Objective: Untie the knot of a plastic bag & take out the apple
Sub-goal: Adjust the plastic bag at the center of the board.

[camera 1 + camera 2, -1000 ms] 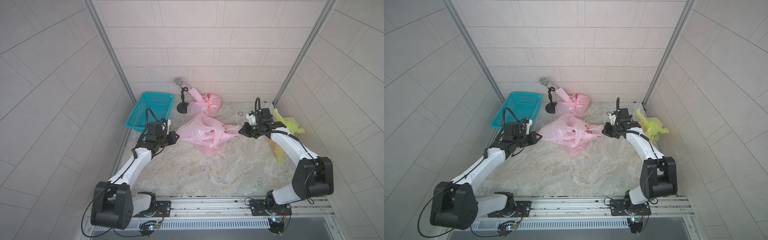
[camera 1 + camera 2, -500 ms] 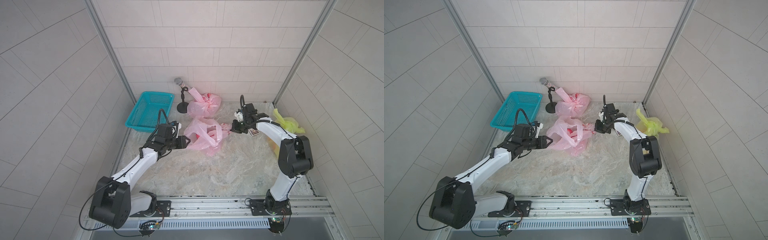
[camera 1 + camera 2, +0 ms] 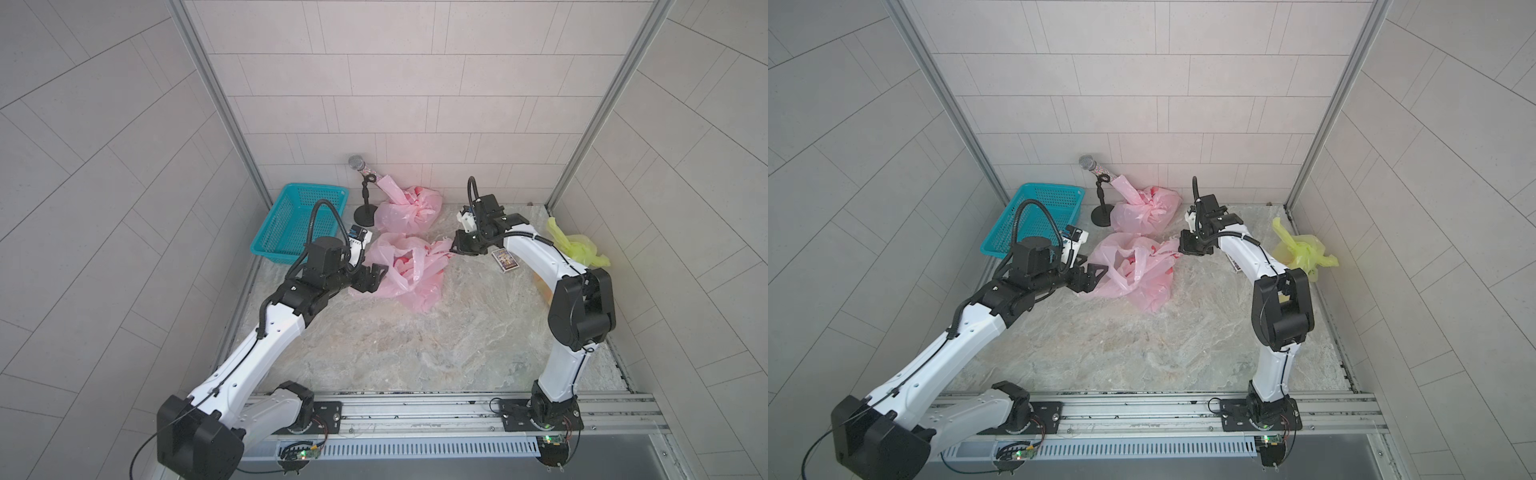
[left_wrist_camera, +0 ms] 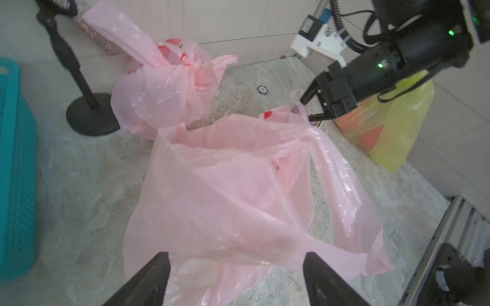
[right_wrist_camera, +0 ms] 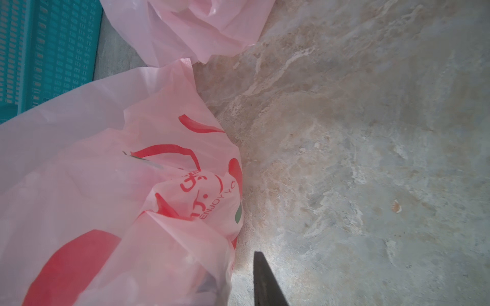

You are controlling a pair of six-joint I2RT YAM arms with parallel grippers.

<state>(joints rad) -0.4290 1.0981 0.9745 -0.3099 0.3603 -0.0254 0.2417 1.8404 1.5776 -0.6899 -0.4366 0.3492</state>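
The pink plastic bag [image 3: 409, 272] lies slack on the marble table in both top views, its handles loose and spread. Red patches show through the film [image 5: 74, 265]; I cannot tell print from apple. My left gripper [image 4: 236, 265] stands wide open at the bag's left end [image 3: 1096, 274], with loose film lying between its fingers. My right gripper [image 3: 456, 246] is at the bag's right handle. Its jaws stand a little apart around the handle's tip [image 4: 299, 106]. In the right wrist view one finger [image 5: 265, 283] is clear of the film; the other is hidden behind it.
A second, tied pink bag [image 3: 409, 205] leans on a microphone stand [image 3: 365, 195] at the back wall. A teal basket [image 3: 297, 220] sits back left and a yellow bag [image 3: 577, 247] back right. A small card [image 3: 505, 260] lies under the right arm.
Both grippers, shut on the stretched bag a second ago, moved in toward each other and opened. The bag went slack and bunched up between them.
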